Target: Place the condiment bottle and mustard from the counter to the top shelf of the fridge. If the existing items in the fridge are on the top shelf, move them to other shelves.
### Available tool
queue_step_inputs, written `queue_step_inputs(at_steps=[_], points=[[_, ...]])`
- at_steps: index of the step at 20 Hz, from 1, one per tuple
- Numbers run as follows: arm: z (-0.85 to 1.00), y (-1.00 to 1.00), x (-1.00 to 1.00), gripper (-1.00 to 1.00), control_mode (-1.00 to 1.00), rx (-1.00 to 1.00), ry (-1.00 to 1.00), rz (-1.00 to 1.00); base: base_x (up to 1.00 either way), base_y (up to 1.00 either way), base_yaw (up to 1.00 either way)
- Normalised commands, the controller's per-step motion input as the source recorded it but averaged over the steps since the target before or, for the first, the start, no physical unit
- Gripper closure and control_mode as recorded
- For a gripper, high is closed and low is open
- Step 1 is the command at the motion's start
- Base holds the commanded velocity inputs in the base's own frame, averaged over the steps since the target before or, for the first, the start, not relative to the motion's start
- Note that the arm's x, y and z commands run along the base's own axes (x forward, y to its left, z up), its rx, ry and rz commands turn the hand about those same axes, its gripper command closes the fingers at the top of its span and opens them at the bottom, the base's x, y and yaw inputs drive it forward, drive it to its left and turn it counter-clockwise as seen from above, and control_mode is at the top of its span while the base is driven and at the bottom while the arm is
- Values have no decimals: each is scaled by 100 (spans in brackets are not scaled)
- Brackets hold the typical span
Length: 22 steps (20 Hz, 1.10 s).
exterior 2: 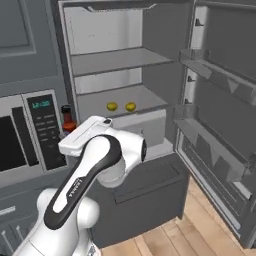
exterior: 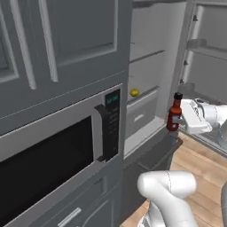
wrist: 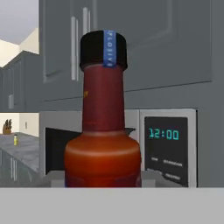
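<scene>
In the hand view the bottle [wrist: 103,131] is cut off at its base, its label out of sight. In the right base view the arm hides all but its cap and shoulder. The mustard [wrist: 15,140] is too small to make out.

Dark-red condiment bottle [wrist: 103,131] with black cap; two yellow lemons [exterior 2: 121,106]; dark grey fridge [exterior 2: 150,195], white inside

Arm [exterior 2: 82,185] seen as glossy white rounded segments – a black band with small pale lettering is set along one link; hand casing [exterior: 193,116] boxy, white.
</scene>
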Motion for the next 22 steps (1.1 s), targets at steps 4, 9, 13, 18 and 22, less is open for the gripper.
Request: queue_step_inputs(at_steps=[4, 9, 13, 18, 22], points=[[0, 0, 0, 100, 100, 0, 0, 0, 41, -74, 52], [0, 0, 0, 100, 100, 0, 0, 0, 37, -47, 45], [0, 0, 0, 100, 100, 0, 0, 0, 30, -17, 29], [0, 0, 0, 100, 100, 0, 0, 0, 27, -22, 35], [0, 0, 0, 100, 100, 0, 0, 0, 36, -33, 31]])
